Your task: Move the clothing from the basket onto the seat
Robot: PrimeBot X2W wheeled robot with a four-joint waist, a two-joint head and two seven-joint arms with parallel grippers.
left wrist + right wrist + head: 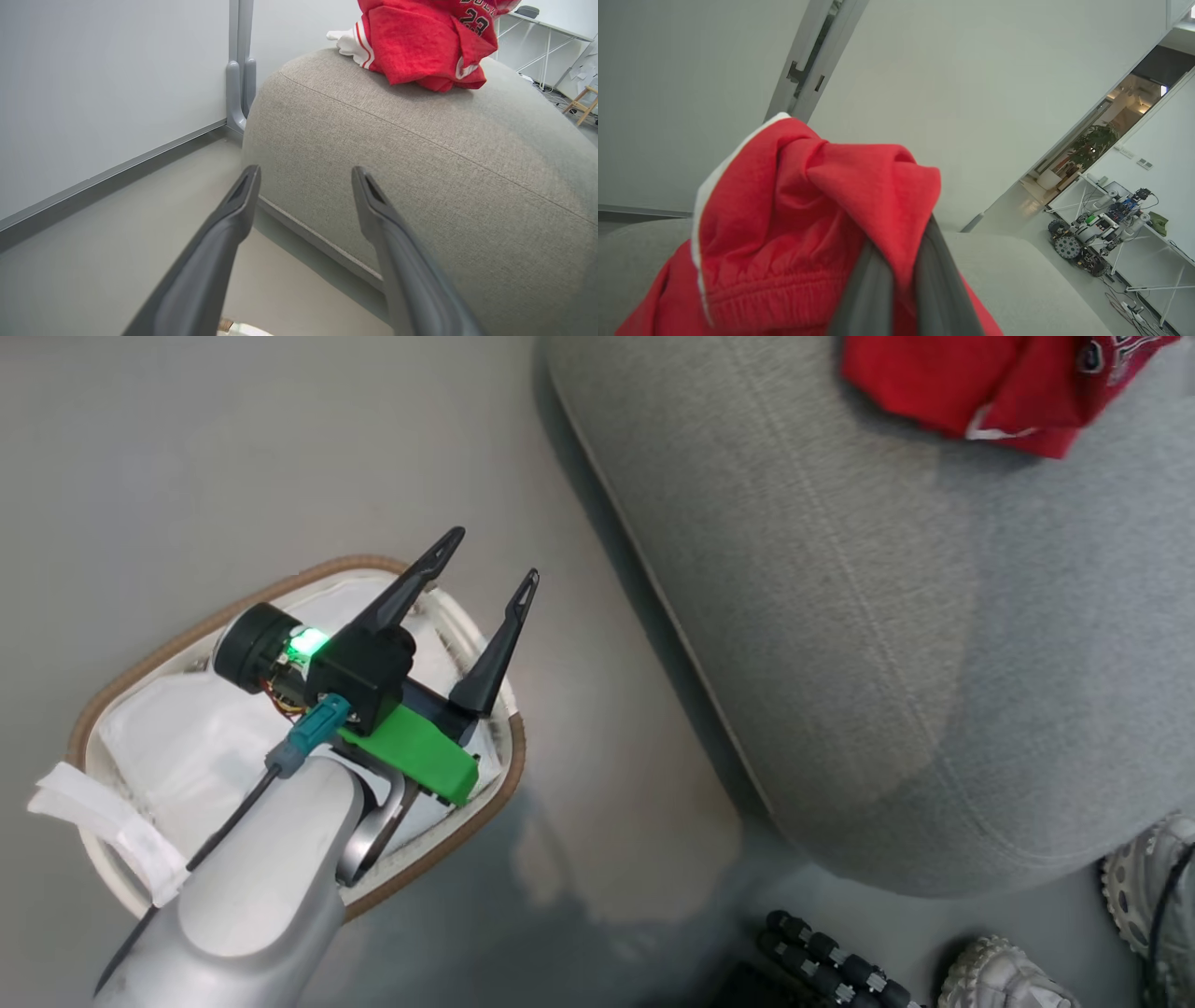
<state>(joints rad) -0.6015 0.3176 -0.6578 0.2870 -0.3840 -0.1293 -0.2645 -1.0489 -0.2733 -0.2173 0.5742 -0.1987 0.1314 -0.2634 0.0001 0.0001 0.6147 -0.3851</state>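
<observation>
Left gripper (496, 553) hangs over the basket (280, 581), just beside the seat (887, 616)'s rounded end, fingers spread wide and empty. I see white liner (177, 747) below it. Right gripper (901, 242) is pinched tight on a fold of the clothing (794, 210), a red heap on top of the seat.

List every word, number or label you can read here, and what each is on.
"23": on the bright red sportswear garment lying on the grey fabric sofa, left wrist view.
Unreadable: the arched lettering above that number, cut by the frame edge.
Too blurred: the white lettering on the red cloth in the head view.
</observation>
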